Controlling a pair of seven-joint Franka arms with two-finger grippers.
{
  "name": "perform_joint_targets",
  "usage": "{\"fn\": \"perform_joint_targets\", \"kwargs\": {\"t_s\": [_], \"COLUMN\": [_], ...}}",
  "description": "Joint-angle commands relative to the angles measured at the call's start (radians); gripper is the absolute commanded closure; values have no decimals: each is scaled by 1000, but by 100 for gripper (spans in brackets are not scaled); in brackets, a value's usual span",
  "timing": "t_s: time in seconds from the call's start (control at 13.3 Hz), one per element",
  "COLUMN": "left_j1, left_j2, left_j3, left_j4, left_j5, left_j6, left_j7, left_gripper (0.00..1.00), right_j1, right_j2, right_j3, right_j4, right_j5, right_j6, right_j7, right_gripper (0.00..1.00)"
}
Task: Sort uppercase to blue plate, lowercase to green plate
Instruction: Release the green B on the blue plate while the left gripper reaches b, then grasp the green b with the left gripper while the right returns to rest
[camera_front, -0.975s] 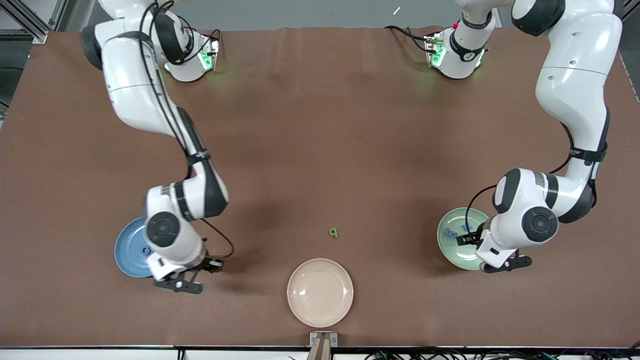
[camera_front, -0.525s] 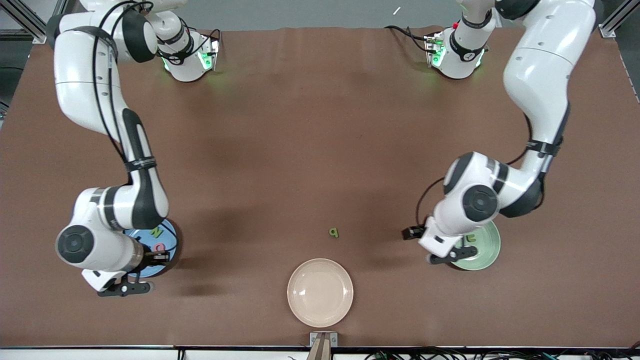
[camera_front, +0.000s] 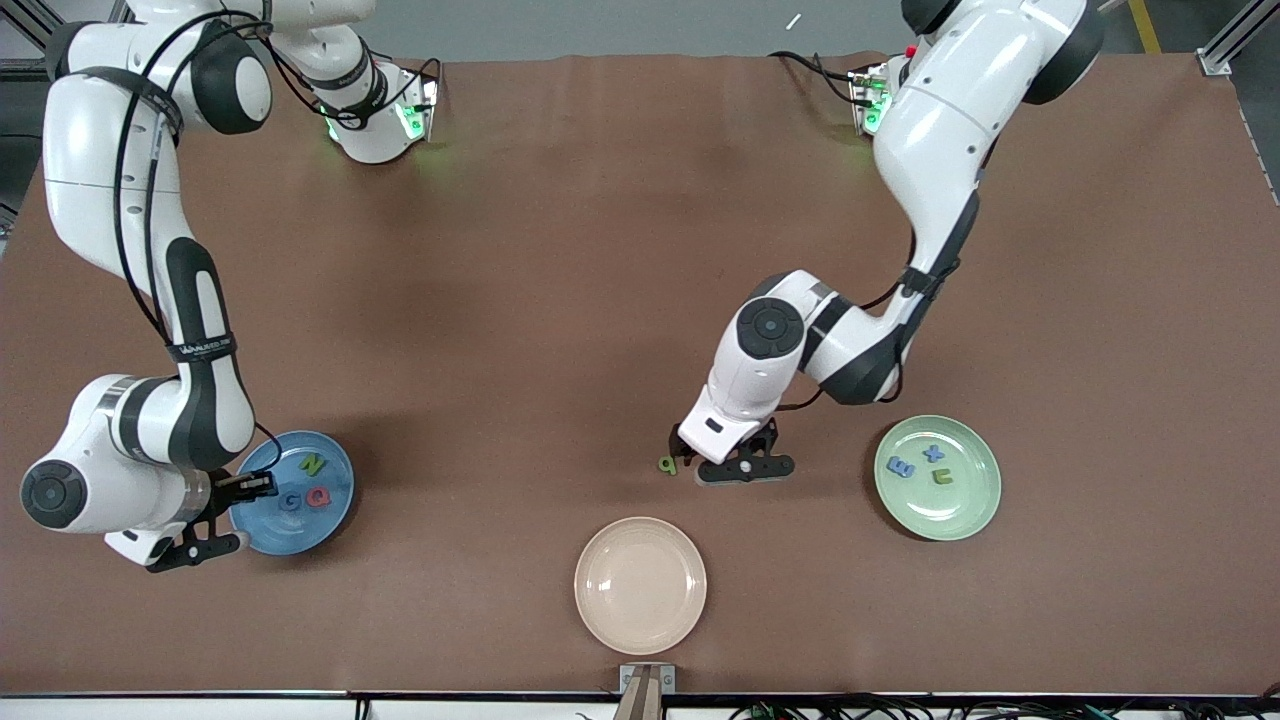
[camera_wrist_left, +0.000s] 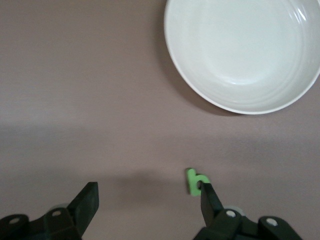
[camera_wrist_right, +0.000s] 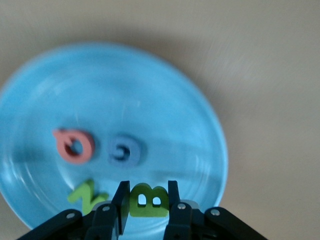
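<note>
on the brown table (camera_front: 600, 250), front view, i count three plates along the edge nearest the camera. blue plate (camera_front: 270, 530) at the right arm's end: green n (camera_front: 313, 464), blue g (camera_front: 290, 500) and pink-red q (camera_front: 318, 496) lie in it. green plate (camera_front: 965, 510) at the left arm's end: blue m-like piece (camera_front: 900, 467), small blue cross (camera_front: 934, 453) and green u (camera_front: 941, 476) lie in it. cream plate (camera_front: 640, 585) between the two and nearest the camera, nothing in it. green b (camera_front: 667, 464) lies on the bare table, farther from the camera than the cream plate. i see the left gripper (camera_front: 685, 455) low over the table beside that letter; the right gripper (camera_front: 262, 486) hangs over the blue plate's rim.

left wrist view: i see the left gripper (camera_wrist_left: 150, 197) with its fingers spread wide, nothing between them. green b (camera_wrist_left: 196, 181) lies flat on the table just at the tip of one finger (camera_wrist_left: 207, 197), outside the gap; whether they touch i cannot tell. cream plate (camera_wrist_left: 180, 75) sits apart from it.

right wrist view: i see the right gripper (camera_wrist_right: 145, 200) pinched together on a green capital b (camera_wrist_right: 148, 201), held over the blue plate (camera_wrist_right: 165, 95). below it in the plate lie the q (camera_wrist_right: 74, 146), the g (camera_wrist_right: 123, 150) and the n (camera_wrist_right: 87, 196), the n partly hidden by a finger (camera_wrist_right: 120, 202).
</note>
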Motion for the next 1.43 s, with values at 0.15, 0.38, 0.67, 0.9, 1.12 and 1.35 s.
{"fn": "perform_joint_targets", "kwargs": {"t_s": [0.15, 0.38, 0.67, 0.9, 1.12, 1.35], "left_j1": [-147, -243, -257, -271, -274, -282], "left_j2": [116, 135, 156, 161, 167, 165], "left_j3": [120, 231, 243, 258, 271, 271], "left_j4": [78, 81, 88, 85, 85, 77], "left_j5": [25, 23, 26, 37, 92, 94], "left_j6": [178, 195, 225, 225, 225, 222], "left_j7": [-202, -211, -207, -198, -198, -202], "left_gripper": [14, 16, 25, 35, 38, 46], "right_j1": [-5, -5, 15, 16, 27, 32], "right_j2": [-40, -41, -162, -245, -360, -486], "right_j3": [20, 24, 21, 21, 18, 18], "right_j4": [-50, 5, 39, 39, 9, -77], "right_j5": [12, 12, 13, 15, 13, 13], "right_j6": [-31, -31, -22, -25, -53, -91], "right_j7": [-31, -34, -37, -26, 44, 182], "right_gripper": [30, 0, 0, 0, 0, 0]}}
